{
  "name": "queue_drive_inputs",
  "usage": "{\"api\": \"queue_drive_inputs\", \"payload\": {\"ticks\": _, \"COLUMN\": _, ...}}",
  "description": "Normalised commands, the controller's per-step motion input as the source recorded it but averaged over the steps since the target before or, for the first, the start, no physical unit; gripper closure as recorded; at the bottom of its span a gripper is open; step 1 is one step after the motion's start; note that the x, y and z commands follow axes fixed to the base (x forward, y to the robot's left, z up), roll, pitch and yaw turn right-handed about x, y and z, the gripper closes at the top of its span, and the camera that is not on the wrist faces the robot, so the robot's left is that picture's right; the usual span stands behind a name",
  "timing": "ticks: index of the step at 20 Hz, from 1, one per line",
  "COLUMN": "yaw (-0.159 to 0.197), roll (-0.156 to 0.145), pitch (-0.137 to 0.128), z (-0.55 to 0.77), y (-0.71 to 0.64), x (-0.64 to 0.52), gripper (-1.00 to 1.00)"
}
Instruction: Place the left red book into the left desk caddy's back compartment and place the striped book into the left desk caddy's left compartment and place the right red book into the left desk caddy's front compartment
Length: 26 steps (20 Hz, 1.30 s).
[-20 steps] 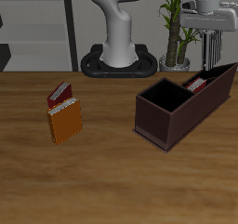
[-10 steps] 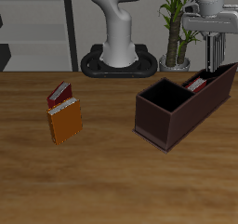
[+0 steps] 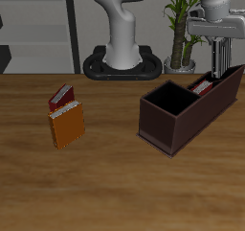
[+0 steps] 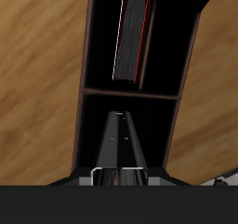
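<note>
Well apart from the left desk caddy (image 3: 168,129), the right red book (image 3: 61,95) lies on the table (image 3: 115,182), touching the far end of an orange book (image 3: 67,127). Neither book touches the caddy.

The caddy stands at an angle on the table. Its large square compartment, at the end nearer the table's front edge, holds nothing visible. In the narrow slot behind that compartment sits the left red book (image 3: 203,84), on edge, its red cover just showing above the wall.

The gripper (image 3: 222,58) hangs directly over the caddy's far end. Its jaws appear clamped on the striped book (image 4: 121,144); the fingers themselves are hidden. The book hangs edge-down over the end compartment, next to the slot holding the left red book.
</note>
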Motion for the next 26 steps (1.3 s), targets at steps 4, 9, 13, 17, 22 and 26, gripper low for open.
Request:
{"api": "queue_drive_inputs", "payload": {"ticks": 4, "yaw": 0.003, "roll": -0.007, "pitch": 0.017, "z": -0.08, "y": 0.02, "x": 0.09, "gripper": 1.00}}
{"api": "queue_drive_inputs", "payload": {"ticks": 9, "yaw": 0.011, "roll": 0.006, "pitch": 0.011, "z": -0.07, "y": 0.07, "x": 0.06, "gripper": 1.00}}
{"api": "queue_drive_inputs", "payload": {"ticks": 13, "yaw": 0.008, "roll": -0.002, "pitch": 0.021, "z": -0.12, "y": 0.02, "x": 0.11, "gripper": 1.00}}
{"api": "queue_drive_inputs", "payload": {"ticks": 17, "yaw": 0.007, "roll": 0.013, "pitch": 0.042, "z": -0.16, "y": 0.06, "x": 0.09, "gripper": 1.00}}
{"api": "queue_drive_inputs", "payload": {"ticks": 22, "yaw": 0.003, "roll": 0.007, "pitch": 0.015, "z": -0.09, "y": 0.05, "x": 0.06, "gripper": 1.00}}
{"api": "queue_drive_inputs", "payload": {"ticks": 26, "yaw": -0.009, "roll": 0.003, "pitch": 0.023, "z": -0.09, "y": 0.03, "x": 0.05, "gripper": 1.00}}
